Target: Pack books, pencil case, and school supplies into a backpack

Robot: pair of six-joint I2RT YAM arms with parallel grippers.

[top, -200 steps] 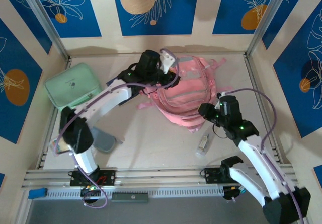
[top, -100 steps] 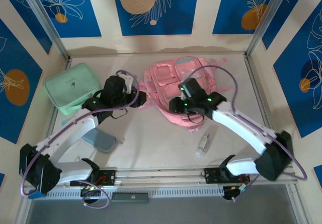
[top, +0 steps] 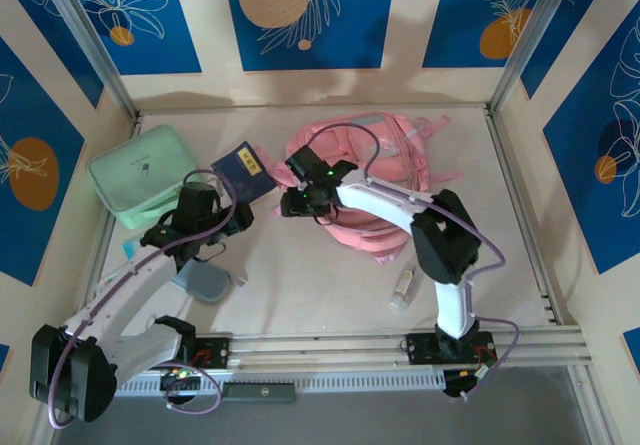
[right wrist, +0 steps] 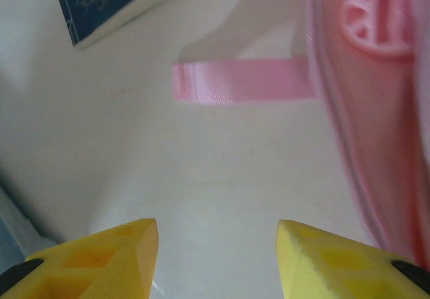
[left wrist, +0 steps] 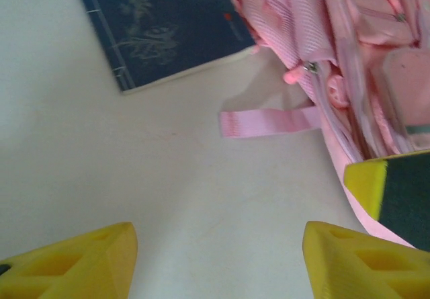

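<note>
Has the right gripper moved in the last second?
Yes. The right gripper has swung left, from just behind the small clear plastic bottle to the left edge of the large pink fabric backpack.

We see our left arm (top: pixel 125 285) and right arm (top: pixel 385 200) white with black joints, green lights (top: pixel 329 174), looping purple cables (top: pixel 342 126); fingers (left wrist: pixel 74 265) yellow, with triangular hollows.

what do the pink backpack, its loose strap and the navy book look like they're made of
Pink backpack: matte woven fabric, likely synthetic; seams and a ribbed weave show.
Loose strap: flat woven webbing with a slight sheen and fine ribs.
Navy book: pale paper page edges under a matte cover, card or cloth; what looks like thread stitching near the spine.
</note>
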